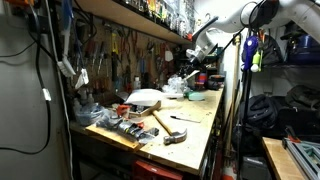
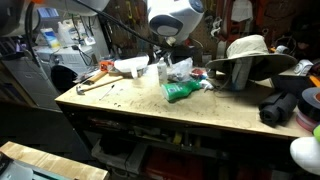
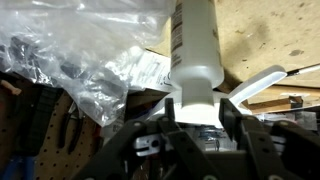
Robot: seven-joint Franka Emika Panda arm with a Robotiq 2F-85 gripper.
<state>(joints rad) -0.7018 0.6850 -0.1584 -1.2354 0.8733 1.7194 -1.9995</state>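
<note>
Wrist view: the hand (image 3: 198, 118) is half open around a white bottle (image 3: 195, 45); its two dark fingers (image 3: 170, 108) stand on either side of the bottle's narrow end, and the bottle's body runs away from the hand toward the top of the frame; we note a label with dark print on its side, too blurred to read. Just beside the bottle, on the left of that view, lies a crumpled clear plastic bag (image 3: 90, 60); we cannot tell whether bag and bottle touch. Behind them shows the bare wood of the counter (image 3: 270, 35); a pegboard (image 3: 40, 140) with hanging tools fills the lower left corner. In an exterior view the hand (image 2: 163, 52) hangs under the white arm (image 2: 175, 14) over the middle of the counter, toward its back edge, with the bottle (image 2: 162, 71) below it and the bag (image 2: 181, 67) right next to it; whether the bottle's base rests on the wood, we cannot tell. A green spray bottle (image 2: 182, 92) lies near, in front of the bag; a pale brimmed hat (image 2: 250, 50) sits well apart to one side; a hammer (image 2: 95, 85) lies well apart to the other. In an exterior view from along the counter, the hand (image 1: 197, 62) shows at the far end and the hammer (image 1: 165, 124) at the near end.
</note>
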